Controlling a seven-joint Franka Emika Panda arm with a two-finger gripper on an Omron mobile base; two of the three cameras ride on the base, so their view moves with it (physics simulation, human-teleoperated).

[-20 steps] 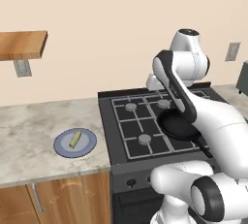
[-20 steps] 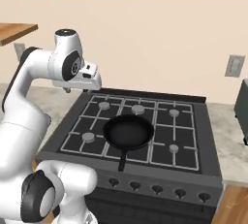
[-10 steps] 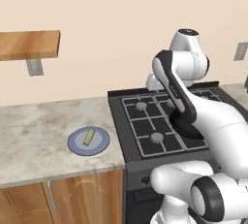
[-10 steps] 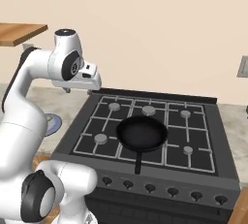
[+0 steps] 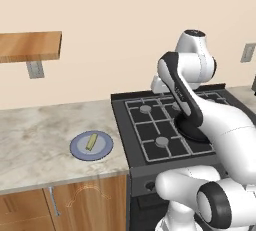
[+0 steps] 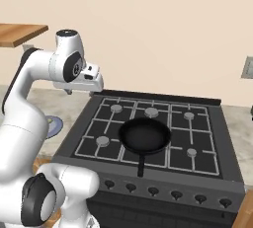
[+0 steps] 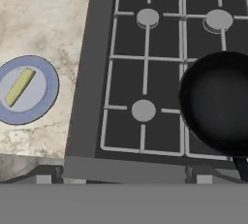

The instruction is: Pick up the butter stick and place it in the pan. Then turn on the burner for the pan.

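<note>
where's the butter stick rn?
The butter stick lies on the blue plate on the counter, left of the stove in the left base view; nothing is touching it.

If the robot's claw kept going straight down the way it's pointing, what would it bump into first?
Probably the stove: the hand view looks down on its grate, near the front-left burner. The pan sits off to one side and the butter stick to the other. Depth is uncertain.

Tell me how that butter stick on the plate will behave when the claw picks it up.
The butter stick looks small and slim, so probably light. Its flat, boxy sides suggest it won't roll and should suit a pinch across its width. It lies flat on the smooth blue plate, so it may slide if nudged before the grip closes.
</note>
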